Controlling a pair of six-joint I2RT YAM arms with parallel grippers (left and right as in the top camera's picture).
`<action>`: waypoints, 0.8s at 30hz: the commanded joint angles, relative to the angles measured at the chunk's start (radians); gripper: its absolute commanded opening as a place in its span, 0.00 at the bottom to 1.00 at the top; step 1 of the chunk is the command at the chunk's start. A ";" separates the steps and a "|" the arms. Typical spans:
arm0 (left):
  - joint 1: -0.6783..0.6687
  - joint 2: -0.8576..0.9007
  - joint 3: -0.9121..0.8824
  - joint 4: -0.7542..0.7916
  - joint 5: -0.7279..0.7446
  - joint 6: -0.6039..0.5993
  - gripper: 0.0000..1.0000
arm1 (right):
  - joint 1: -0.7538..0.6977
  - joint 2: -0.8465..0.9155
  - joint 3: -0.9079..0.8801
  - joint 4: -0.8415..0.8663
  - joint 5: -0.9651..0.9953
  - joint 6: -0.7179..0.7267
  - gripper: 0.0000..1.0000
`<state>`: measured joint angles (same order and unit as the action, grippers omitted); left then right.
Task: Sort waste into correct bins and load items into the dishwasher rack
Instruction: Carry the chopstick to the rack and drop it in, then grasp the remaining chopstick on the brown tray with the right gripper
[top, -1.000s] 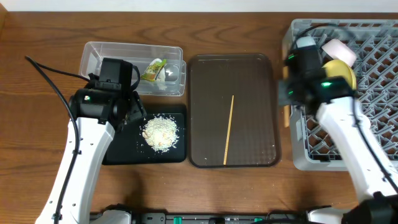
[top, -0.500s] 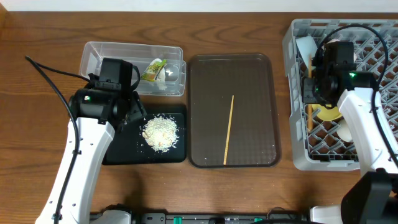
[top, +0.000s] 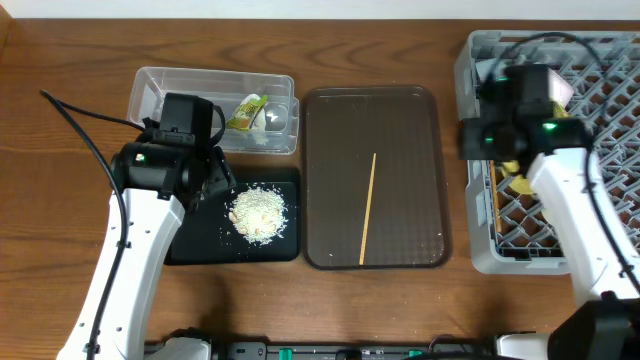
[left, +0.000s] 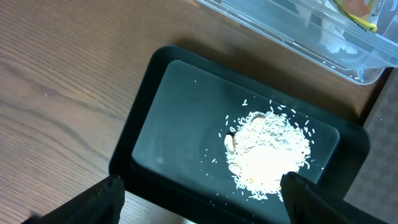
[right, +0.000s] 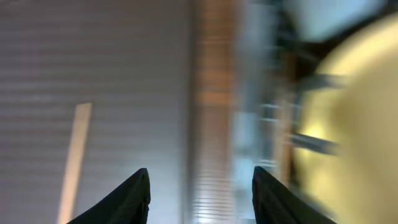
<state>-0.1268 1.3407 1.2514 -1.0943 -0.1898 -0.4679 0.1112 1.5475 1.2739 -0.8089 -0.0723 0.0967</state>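
One wooden chopstick lies on the brown serving tray; in the blurred right wrist view this chopstick shows at the left. Another chopstick lies in the grey dishwasher rack beside the yellow plate. My right gripper hangs over the rack's left wall, its jaws open with nothing between them. The yellow plate fills the right of that view. My left gripper is open above the black tray holding the rice scraps. The snack wrapper lies in the clear tub.
The tub sits just behind the black tray, and the brown tray lies between these and the rack. A pale dish rests at the rack's back. Bare wooden table surrounds everything.
My right gripper swung over the rack, opened from shut, and came back to the rack's left wall. A chopstick now lies in the rack. The left arm has not moved.
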 joint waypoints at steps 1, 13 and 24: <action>0.004 0.006 -0.004 -0.001 -0.002 -0.006 0.82 | 0.103 -0.013 -0.021 0.010 -0.074 0.058 0.50; 0.004 0.006 -0.004 -0.001 -0.002 -0.006 0.82 | 0.439 0.122 -0.151 0.114 0.039 0.290 0.51; 0.004 0.006 -0.004 -0.002 -0.002 -0.005 0.82 | 0.542 0.319 -0.158 0.137 0.103 0.467 0.45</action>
<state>-0.1268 1.3407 1.2514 -1.0935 -0.1867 -0.4683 0.6415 1.8435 1.1213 -0.6716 -0.0048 0.4740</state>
